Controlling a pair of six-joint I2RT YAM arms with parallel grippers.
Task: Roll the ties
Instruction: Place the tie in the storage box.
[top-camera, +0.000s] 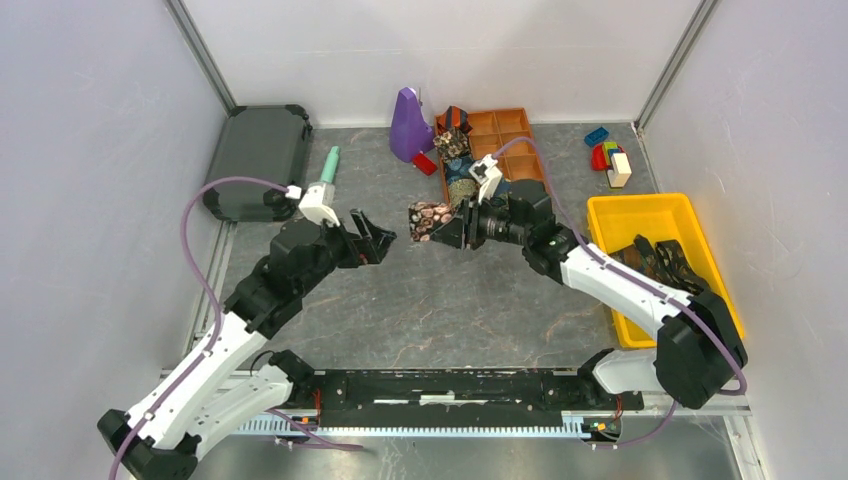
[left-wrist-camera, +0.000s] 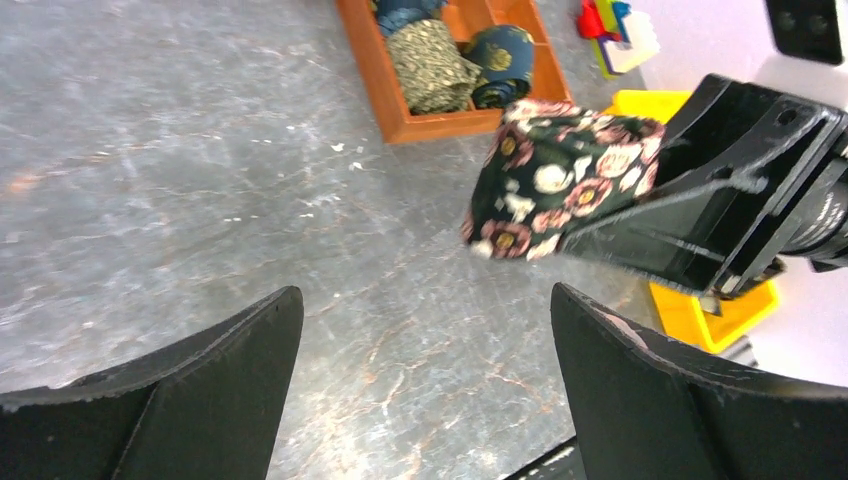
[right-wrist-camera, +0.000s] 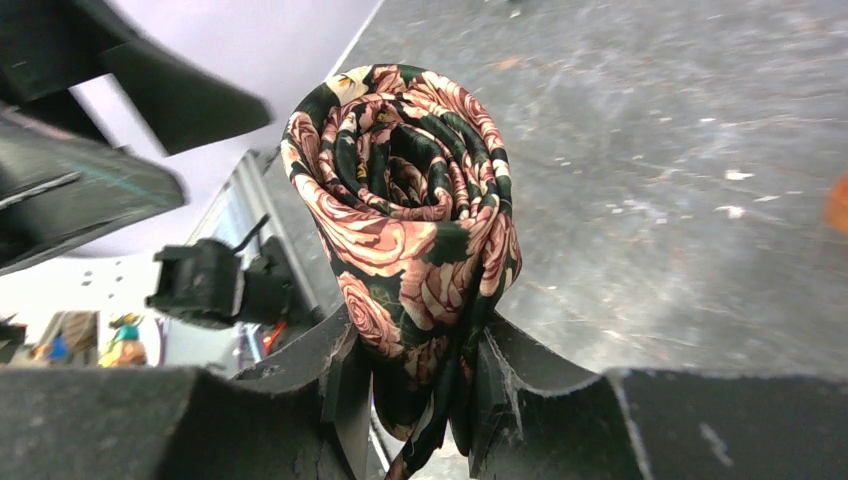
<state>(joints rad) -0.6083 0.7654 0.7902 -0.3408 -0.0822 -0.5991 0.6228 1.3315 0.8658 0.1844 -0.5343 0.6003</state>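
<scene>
Right gripper (right-wrist-camera: 410, 400) pinches a glossy rose-patterned tie (right-wrist-camera: 400, 200), tightly coiled

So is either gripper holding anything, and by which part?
The right gripper pinches the rolled floral tie by one edge of the coil; the left gripper is open, holding nothing.

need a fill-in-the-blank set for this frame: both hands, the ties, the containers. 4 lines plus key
1. The right hand is shut on a rolled rose-pattern ___.
2. The left hand stands ___, with nothing between its fingers.
3. Other rolled ties sit in the ___ tray.
4. Unrolled ties lie in the ___ bin.
Missing words: tie; open; orange; yellow.
</scene>
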